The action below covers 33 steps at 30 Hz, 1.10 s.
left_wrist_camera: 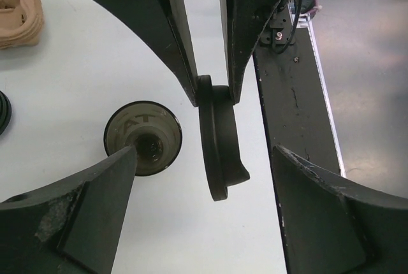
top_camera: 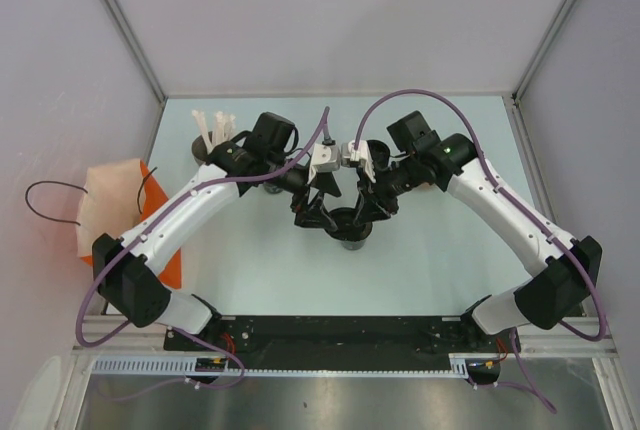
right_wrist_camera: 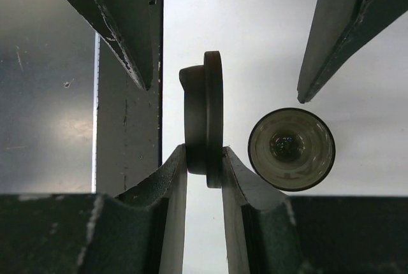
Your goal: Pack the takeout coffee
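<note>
Nearest, a brushed metal bench (top_camera: 330,400) and a black mounting plate (top_camera: 340,332) carry both arm bases. Beyond lies the pale, matte table (top_camera: 450,250), boxed in by plain grey-lilac walls (top_camera: 330,10). Off the table's left edge sits a white-and-orange bag (top_camera: 112,200) with a thin looped handle.

Mid-table the arms meet over the cup (top_camera: 352,235), which stands upright and uncovered. The top view hides what the wrist views show. The right gripper (right_wrist_camera: 204,151) is narrowed onto the lid (right_wrist_camera: 205,115), pinching it on edge just beside the cup and not over its mouth. The left gripper (left_wrist_camera: 204,150) is spread wide with cup and lid between its fingers, holding nothing.

The lid is a matte black disc with a raised rim. The cup's round mouth shows a smoky, see-through inner wall. Only the left wrist view clearly catches a moulded brown pulp carrier (left_wrist_camera: 18,6). At the far left stands a grey cup of white straws (top_camera: 208,138).
</note>
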Available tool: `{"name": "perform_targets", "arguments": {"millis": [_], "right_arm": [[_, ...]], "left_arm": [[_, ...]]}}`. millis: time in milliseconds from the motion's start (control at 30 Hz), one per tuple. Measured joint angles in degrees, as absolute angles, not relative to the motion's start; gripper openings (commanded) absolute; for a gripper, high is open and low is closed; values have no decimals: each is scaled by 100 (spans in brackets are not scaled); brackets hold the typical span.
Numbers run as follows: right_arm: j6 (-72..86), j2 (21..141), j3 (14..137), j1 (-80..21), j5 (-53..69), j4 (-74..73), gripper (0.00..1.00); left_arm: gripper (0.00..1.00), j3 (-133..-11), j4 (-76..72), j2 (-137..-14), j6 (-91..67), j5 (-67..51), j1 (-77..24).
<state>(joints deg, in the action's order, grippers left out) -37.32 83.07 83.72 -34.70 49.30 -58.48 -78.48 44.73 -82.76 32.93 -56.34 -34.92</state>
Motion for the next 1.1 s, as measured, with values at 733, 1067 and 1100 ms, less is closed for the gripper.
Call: {"name": "perform_targets", "arguments": {"millis": [733,1067,1100], "right_arm": [[-3605,8302,8331,-3181,5092,-5791,2],[-3597,8250,8326,-3081,5256,-5631,2],[-3597,8250,8326,-3081,5256,-5621,2]], "left_arm": [[69,-7590,3601,-8418,2534,-5887,-3618],[60,-7478,3358,-8471,2283,-6014,-3717],[60,-7476,3339,-8471,2252,-6016,-3717]]}}
